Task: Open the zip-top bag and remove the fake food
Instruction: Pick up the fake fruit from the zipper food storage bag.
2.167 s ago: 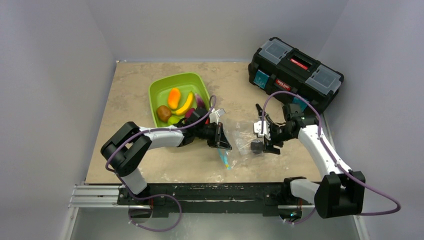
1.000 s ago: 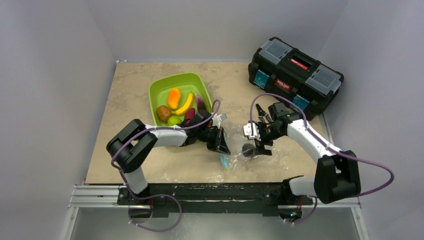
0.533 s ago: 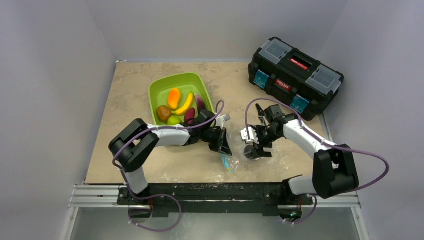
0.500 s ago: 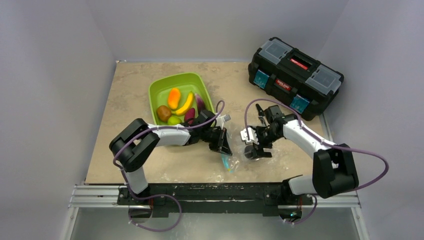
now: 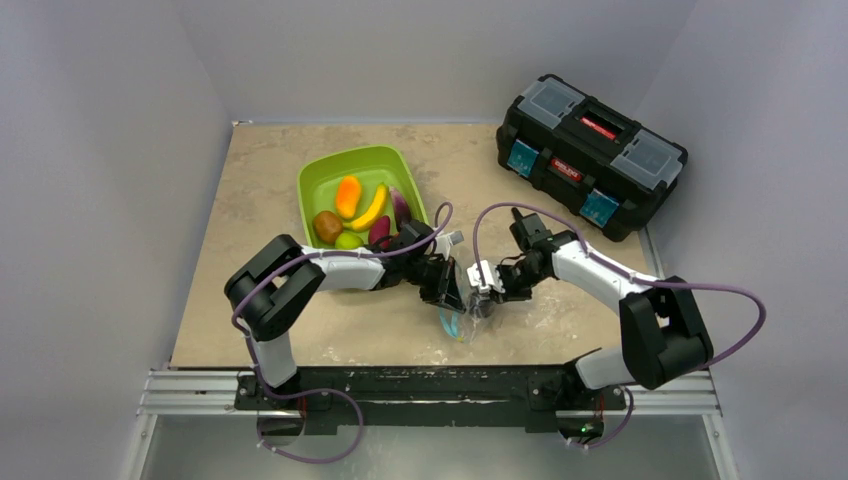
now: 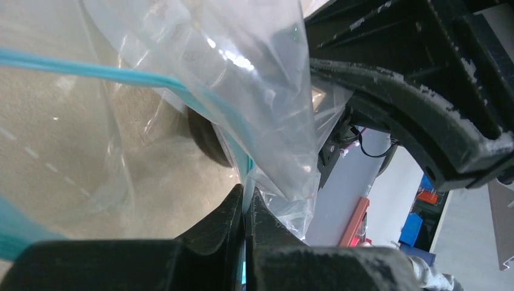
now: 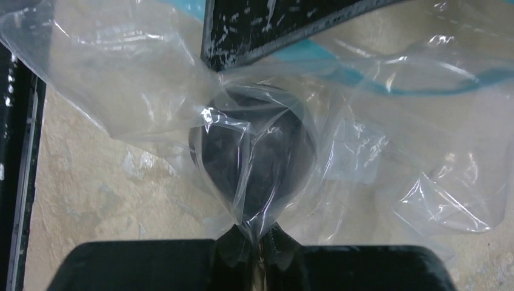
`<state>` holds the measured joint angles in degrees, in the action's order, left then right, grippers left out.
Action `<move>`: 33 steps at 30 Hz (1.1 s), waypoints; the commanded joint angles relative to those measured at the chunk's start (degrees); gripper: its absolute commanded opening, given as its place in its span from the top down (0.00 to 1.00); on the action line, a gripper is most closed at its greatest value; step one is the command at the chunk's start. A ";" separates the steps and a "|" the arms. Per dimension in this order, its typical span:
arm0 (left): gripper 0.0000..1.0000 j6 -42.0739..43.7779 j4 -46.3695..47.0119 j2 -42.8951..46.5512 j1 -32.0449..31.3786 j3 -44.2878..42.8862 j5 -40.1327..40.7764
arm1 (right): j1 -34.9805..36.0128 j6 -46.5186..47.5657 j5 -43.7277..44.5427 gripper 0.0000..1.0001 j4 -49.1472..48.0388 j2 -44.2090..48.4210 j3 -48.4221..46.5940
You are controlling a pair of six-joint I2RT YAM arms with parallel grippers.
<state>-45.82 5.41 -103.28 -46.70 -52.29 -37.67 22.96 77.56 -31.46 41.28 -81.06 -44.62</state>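
Since the left pincer (image 6: 244, 206) and right pincer (image 7: 260, 239) each pinch the zip-top bag (image 7: 388, 151), grips should hold firm while easing the plum (image 7: 254, 151) out.

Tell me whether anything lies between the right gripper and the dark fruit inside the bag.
Yes. The clear film of the zip-top bag covers the dark fruit. The right gripper pinches that film close beside it, so it grips plastic, not fruit.
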 commanded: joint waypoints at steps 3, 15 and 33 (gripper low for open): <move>1.00 -0.73 6.28 0.64 -0.32 -0.43 -2.05 | 1.30 -7.42 -4.31 1.00 -6.11 -0.01 0.38; 1.00 -4.95 14.11 0.68 0.29 2.83 -4.54 | 0.23 -3.71 -6.07 0.51 -1.76 6.58 2.84; 1.00 -3.97 11.45 -0.75 0.20 0.50 -4.00 | 3.11 -5.62 -3.37 0.85 -6.09 0.29 0.56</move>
<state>-50.39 15.66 -103.33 -46.57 -49.36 -40.97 24.14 76.23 -33.71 39.35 -80.44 -41.89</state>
